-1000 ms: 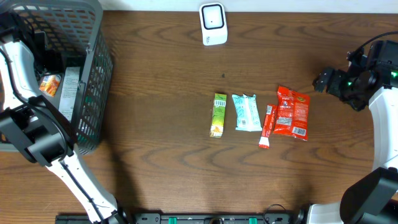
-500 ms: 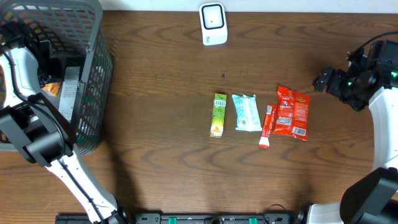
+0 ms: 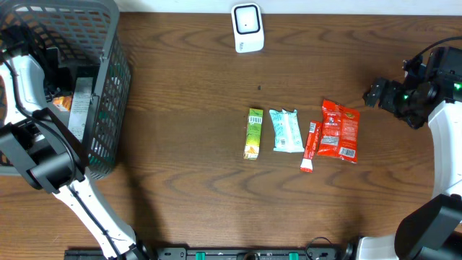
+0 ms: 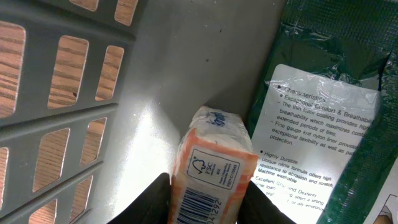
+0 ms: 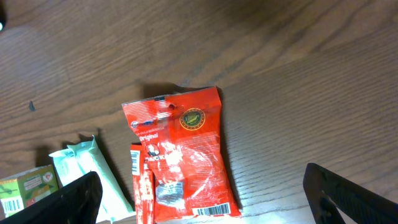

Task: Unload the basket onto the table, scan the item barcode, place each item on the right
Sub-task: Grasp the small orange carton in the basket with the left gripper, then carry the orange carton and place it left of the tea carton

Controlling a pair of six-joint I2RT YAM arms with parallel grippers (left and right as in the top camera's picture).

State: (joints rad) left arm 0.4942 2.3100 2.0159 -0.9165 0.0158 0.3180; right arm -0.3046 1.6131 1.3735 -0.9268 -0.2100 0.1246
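Inside the grey basket (image 3: 108, 72), my left gripper (image 4: 208, 200) has its two black fingers pressed against the sides of an orange-and-white box (image 4: 212, 155) whose barcode faces the camera. In the overhead view that box (image 3: 59, 102) shows as an orange patch beside the left arm. The white scanner (image 3: 247, 27) stands at the table's far edge. My right gripper (image 3: 373, 94) hovers at the right with nothing between its fingers. In the right wrist view the right gripper (image 5: 202, 186) is open wide above a red packet (image 5: 180, 155).
A green pack with a white printed label (image 4: 323, 124) lies in the basket next to the box. On the table lie a green bar (image 3: 254, 133), a pale teal packet (image 3: 286, 131), a thin red stick (image 3: 310, 146) and the red packet (image 3: 338, 131).
The left arm has shifted slightly inside the basket and its jaws have closed in on the orange box. The right arm and the table items have not moved.
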